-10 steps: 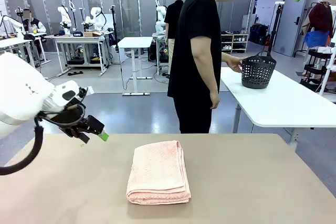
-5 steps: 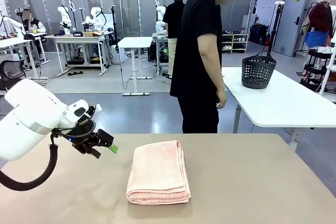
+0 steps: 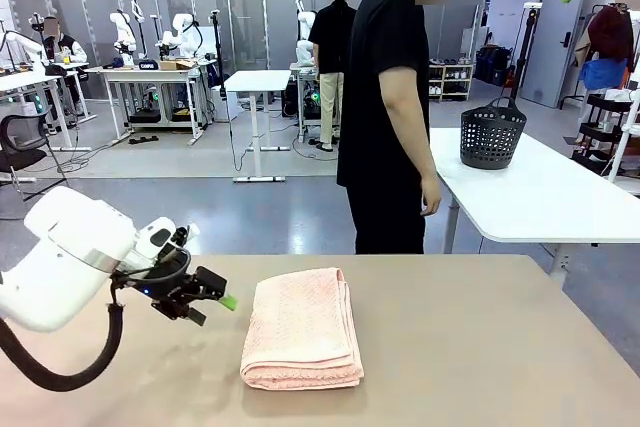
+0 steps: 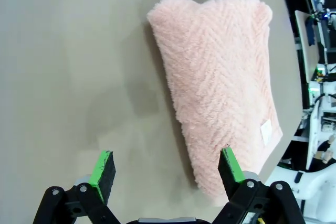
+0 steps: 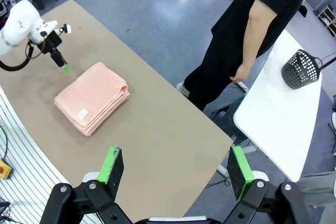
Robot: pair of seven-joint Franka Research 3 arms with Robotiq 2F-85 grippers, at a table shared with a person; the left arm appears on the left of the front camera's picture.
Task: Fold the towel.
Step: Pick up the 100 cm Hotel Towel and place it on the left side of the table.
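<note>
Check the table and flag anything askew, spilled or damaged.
Nothing stands out. The pale salmon-pink terry towel lies folded in a neat stack on the tan table, layers roughly aligned, with no spills or damage. The left gripper is open beside the towel, not touching it.

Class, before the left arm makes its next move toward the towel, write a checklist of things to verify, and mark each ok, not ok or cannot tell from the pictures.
1. Left gripper open and empty: ok; in the left wrist view its green pads stand wide apart with nothing between them.
2. Right gripper open and out of the way: ok, high above the table.
3. Towel lying flat on the table: ok, a layered stack.
4. Left gripper apart from the towel: ok, it hovers beside the towel's left edge.
5. Person's hand away from the towel: ok, it hangs at the person's side.
6. Whether another fold is needed: cannot tell.
</note>
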